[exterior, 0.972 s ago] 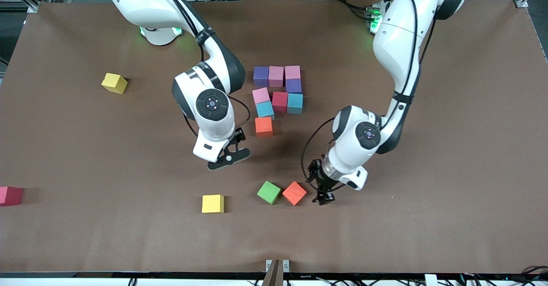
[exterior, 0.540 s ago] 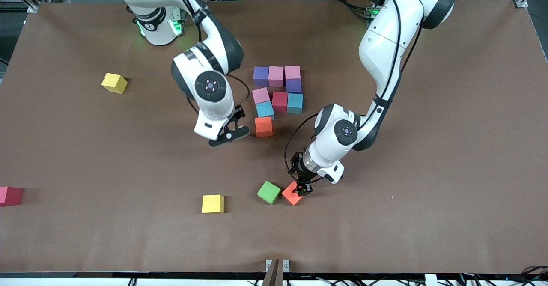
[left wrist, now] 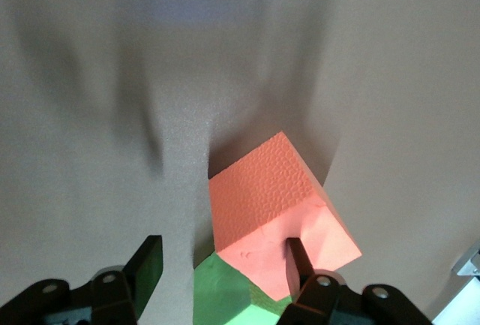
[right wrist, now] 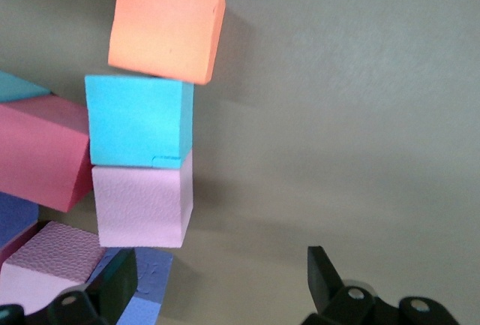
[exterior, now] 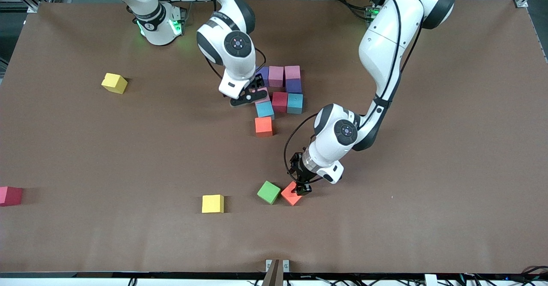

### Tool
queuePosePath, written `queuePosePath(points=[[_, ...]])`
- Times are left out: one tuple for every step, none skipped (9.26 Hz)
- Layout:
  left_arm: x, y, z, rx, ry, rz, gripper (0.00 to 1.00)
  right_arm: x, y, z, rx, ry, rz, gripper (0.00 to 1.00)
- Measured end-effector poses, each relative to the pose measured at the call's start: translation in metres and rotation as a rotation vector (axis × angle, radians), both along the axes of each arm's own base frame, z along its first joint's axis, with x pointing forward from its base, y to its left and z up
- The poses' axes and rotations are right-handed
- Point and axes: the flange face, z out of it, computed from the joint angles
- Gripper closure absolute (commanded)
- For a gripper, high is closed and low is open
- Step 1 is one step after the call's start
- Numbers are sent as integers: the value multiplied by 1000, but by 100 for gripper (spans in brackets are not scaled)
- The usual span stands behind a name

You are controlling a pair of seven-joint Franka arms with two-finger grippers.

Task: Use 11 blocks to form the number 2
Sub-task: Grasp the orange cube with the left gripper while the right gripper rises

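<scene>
Nine cubes set: the unfinished number 2 (exterior: 278, 93) lies mid-table, toward the edge where the arm bases stand.
Row nearest the bases: a purple cube (exterior: 262, 72) partly hidden by the right arm, then two pink cubes (exterior: 276, 76).
Next row: one purple cube (exterior: 293, 86) under the pink one at the left arm's end.
Third row: pink cube (right wrist: 142, 206), red cube (exterior: 280, 101), light blue cube (exterior: 295, 103).
Below: a second light blue cube (exterior: 265, 109), then an orange cube (exterior: 263, 126) nearest the front camera.
Left gripper (exterior: 302, 186): down on a loose orange cube (exterior: 291, 194) nearer the front edge; the fingers (left wrist: 298, 261) straddle one of its corners without clamping it, jaws part-spread.
Green cube (exterior: 269, 192): touching that orange cube, toward the right arm's end.
Right gripper (exterior: 249, 96): jaws wide, nothing held, over the pink cube of the third row.
Strays: a yellow cube (exterior: 212, 203) near the front edge, another yellow cube (exterior: 114, 82) and a red cube (exterior: 10, 195) toward the right arm's end of the table (exterior: 449, 157).
</scene>
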Motion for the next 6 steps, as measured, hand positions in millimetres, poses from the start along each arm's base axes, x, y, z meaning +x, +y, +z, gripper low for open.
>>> queuePosePath(points=[[3,3,2,-8,5,32,26,-14,2,-7,13,-12,-18,0],[9,9,5,-17,5,72,26,-25,3,-15,31,-25,-33,0],[15,18,8,-24,-1,112,26,-33,2,-23,43,-31,-37,0],[20,24,10,-30,-9,137,26,-37,1,-29,44,-30,-35,0],[22,26,11,-33,-14,143,26,-39,1,-33,46,-29,-34,0],[23,27,11,-34,-13,149,26,-39,2,-38,50,-28,-34,0]])
